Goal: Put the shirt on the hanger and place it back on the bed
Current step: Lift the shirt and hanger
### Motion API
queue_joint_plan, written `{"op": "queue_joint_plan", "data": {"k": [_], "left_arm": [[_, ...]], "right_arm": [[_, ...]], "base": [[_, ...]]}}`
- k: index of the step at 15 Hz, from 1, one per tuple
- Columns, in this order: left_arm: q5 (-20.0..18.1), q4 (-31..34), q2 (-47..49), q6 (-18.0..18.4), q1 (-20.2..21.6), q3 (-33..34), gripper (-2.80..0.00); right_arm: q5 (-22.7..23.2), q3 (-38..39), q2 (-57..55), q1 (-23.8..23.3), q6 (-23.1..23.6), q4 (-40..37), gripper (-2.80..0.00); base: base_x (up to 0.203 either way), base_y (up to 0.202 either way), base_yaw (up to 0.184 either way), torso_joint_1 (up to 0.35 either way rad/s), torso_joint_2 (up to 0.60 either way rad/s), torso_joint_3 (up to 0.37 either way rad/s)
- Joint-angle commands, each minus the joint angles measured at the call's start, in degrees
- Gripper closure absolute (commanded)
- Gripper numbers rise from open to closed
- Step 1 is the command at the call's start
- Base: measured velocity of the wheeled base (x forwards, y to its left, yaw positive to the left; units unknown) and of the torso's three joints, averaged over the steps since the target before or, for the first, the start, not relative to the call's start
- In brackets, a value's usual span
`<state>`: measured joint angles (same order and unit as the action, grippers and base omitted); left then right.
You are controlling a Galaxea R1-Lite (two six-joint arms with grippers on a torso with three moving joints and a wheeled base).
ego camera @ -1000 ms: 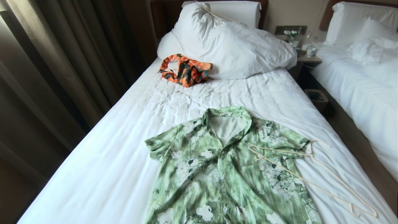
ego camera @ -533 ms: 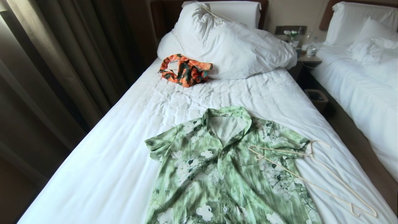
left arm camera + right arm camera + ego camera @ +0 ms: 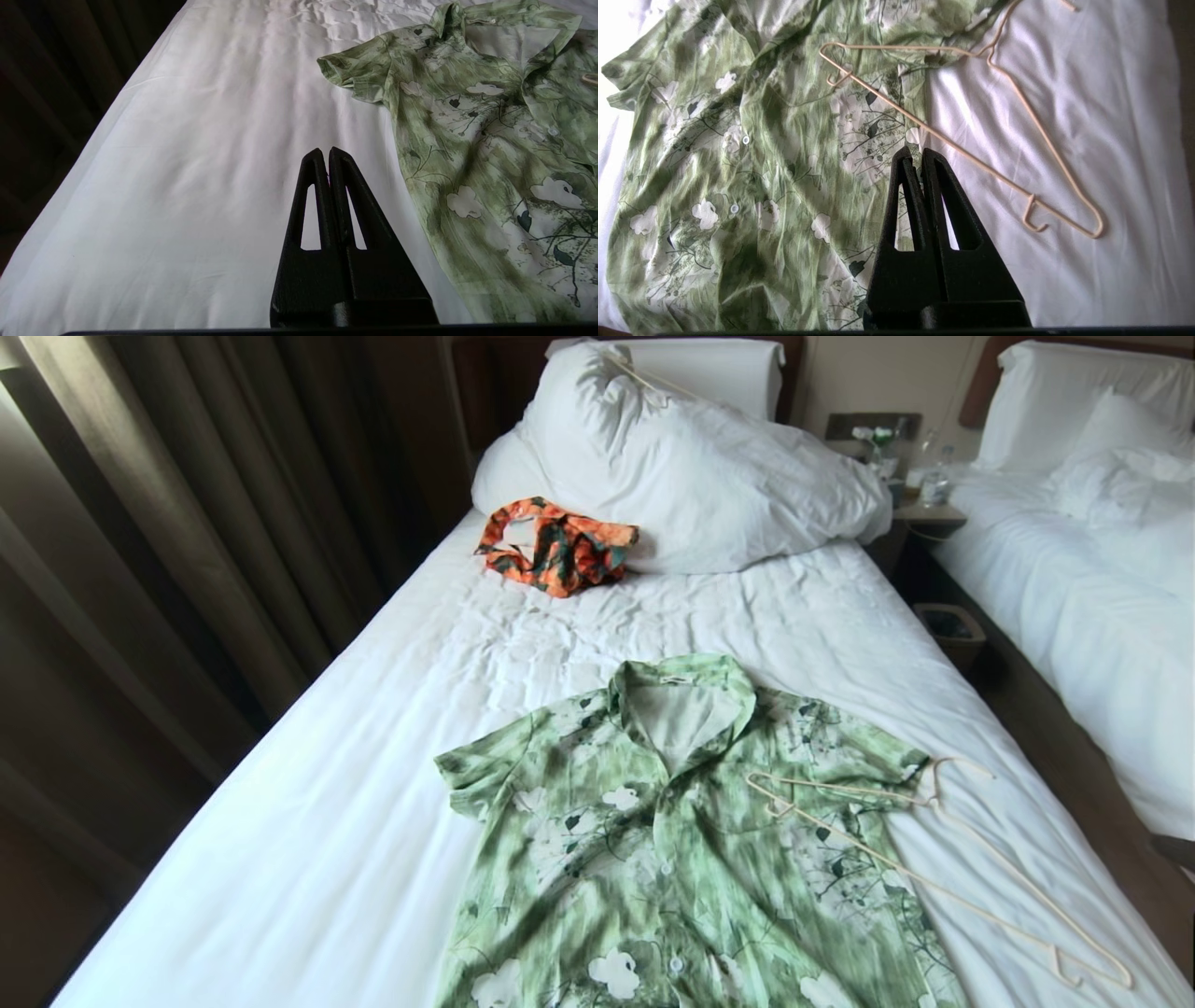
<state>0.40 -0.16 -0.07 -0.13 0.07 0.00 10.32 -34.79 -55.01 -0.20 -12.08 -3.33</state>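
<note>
The left gripper (image 3: pixel 325 156) is seen closed tight, its two black fingers pressed together, and nothing is held in it. It is hung above the bare white sheet of the bed (image 3: pixel 327 821), beside the shirt's sleeve and not touching it. The right gripper (image 3: pixel 913 156) is closed tight too, with nothing between its fingers. It is held over the edge of the shirt (image 3: pixel 752 154), near the long bar of the hanger (image 3: pixel 952 140). Whether the cloth is touched by it cannot be told.

One green shirt (image 3: pixel 672 840) with white flowers is laid flat on the near part of the bed, collar pointed toward the pillow, buttons done up. One cream hanger (image 3: pixel 934 859) is laid on the shirt's sleeve on the robot's right, with one end on the cloth and the other end out on the sheet. Its hook is on the sheet just past the sleeve.

One small orange and dark-green garment (image 3: pixel 555 546) is bunched up against the duvet. A big white duvet is piled at the head of the bed, in front of a white pillow. A second bed (image 3: pixel 1083 579) is seen on the right, with a small bin (image 3: pixel 948 630) between the two beds
</note>
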Motion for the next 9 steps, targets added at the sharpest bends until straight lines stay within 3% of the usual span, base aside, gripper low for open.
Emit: {"op": "queue_joint_plan", "data": {"k": [1, 5, 7, 9], "left_arm": [[0.03, -0.02, -0.01, -0.04, 0.01, 0.09, 0.00], [0.03, -0.02, -0.01, -0.04, 0.01, 0.09, 0.00], [0.03, -0.02, -0.01, -0.04, 0.01, 0.00, 0.00], [0.03, -0.02, -0.01, -0.04, 0.01, 0.09, 0.00]], "right_arm": [[3.03, -6.04, -21.17, -1.98, -1.77, -0.65, 0.00], [12.98, -19.89, -40.30, -8.81, -1.12, -10.16, 0.00], [17.47, -27.85, -47.55, -13.59, 4.60, -19.74, 0.00], [20.05, -32.77, -53.31, -16.81, 13.14, -27.16, 0.00]], "base": [[0.000, 0.000, 0.000, 0.000, 0.00, 0.000], [0.000, 0.000, 0.000, 0.000, 0.00, 0.000], [0.000, 0.000, 0.000, 0.000, 0.00, 0.000], [0.000, 0.000, 0.000, 0.000, 0.00, 0.000]]}}
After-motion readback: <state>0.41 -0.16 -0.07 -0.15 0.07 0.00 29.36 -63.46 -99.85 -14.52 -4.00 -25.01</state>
